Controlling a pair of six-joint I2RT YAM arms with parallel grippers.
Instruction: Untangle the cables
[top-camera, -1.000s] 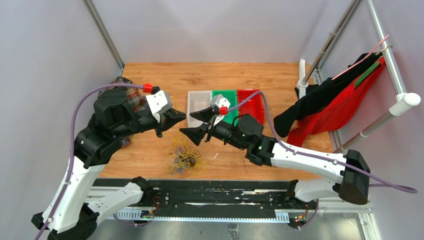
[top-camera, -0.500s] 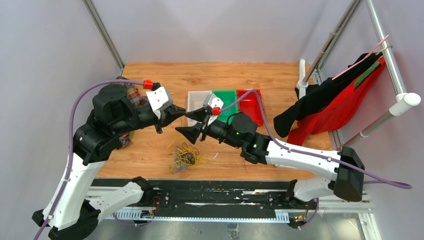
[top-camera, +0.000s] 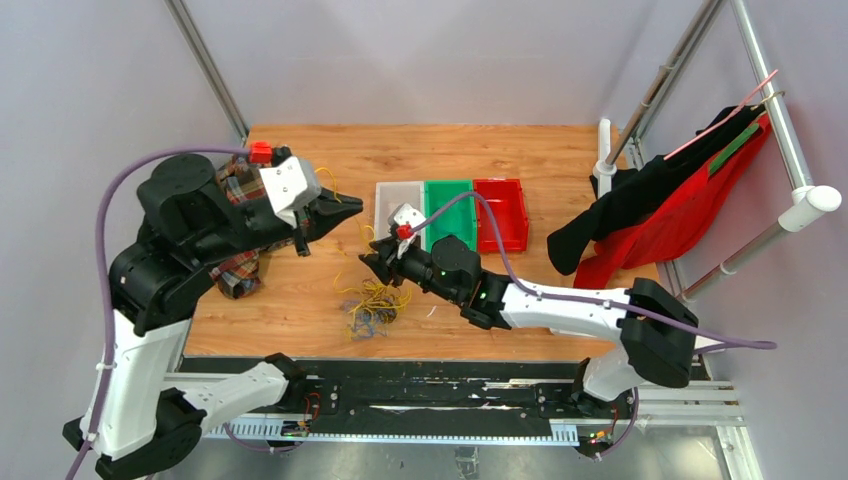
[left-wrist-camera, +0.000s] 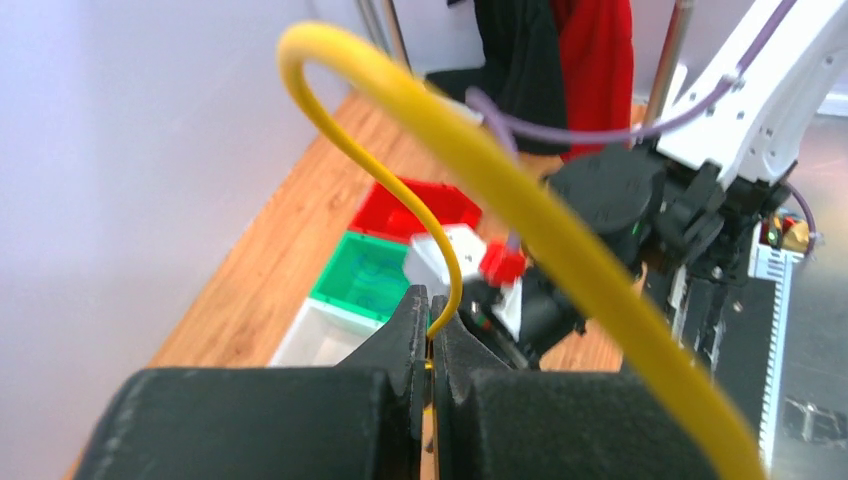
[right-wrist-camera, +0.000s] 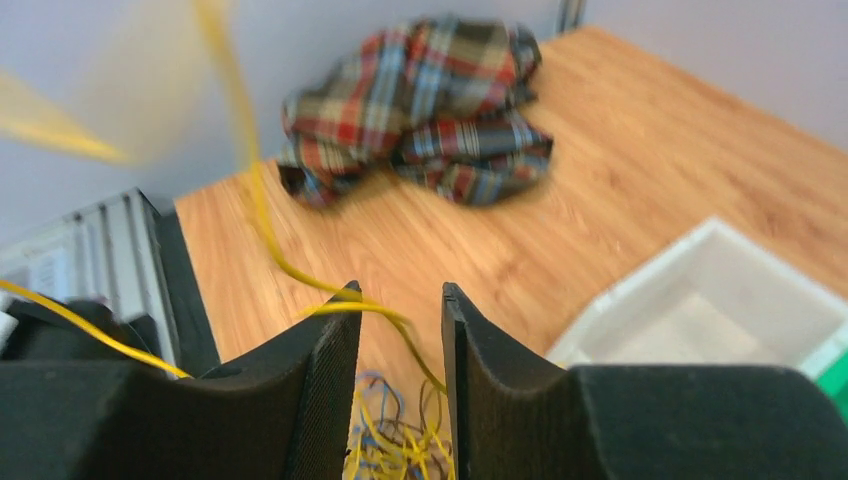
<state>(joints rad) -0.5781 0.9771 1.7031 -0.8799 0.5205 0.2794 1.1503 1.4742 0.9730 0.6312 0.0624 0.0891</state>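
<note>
The cables (top-camera: 372, 308) lie in a tangled heap of yellow, blue and dark strands on the wooden table (top-camera: 560, 150), near its front edge. My left gripper (top-camera: 340, 205) is raised above and behind the heap. It is shut on a yellow cable (left-wrist-camera: 447, 262) that loops up past the camera. My right gripper (top-camera: 372, 262) hangs well above the table, just behind the heap with its jaws partly apart. A yellow strand (right-wrist-camera: 372, 310) runs across the gap between the fingers, and the heap (right-wrist-camera: 400, 445) shows below them.
A white bin (top-camera: 398, 200), a green bin (top-camera: 448, 195) and a red bin (top-camera: 503, 212) stand in a row behind the right gripper. A plaid cloth (top-camera: 240, 268) lies at the table's left, under the left arm. Black and red clothes (top-camera: 660, 210) hang on a rack at right.
My left gripper has risen, drawing the yellow cable up. My right gripper has moved left and down towards the heap, and its jaws have narrowed.
</note>
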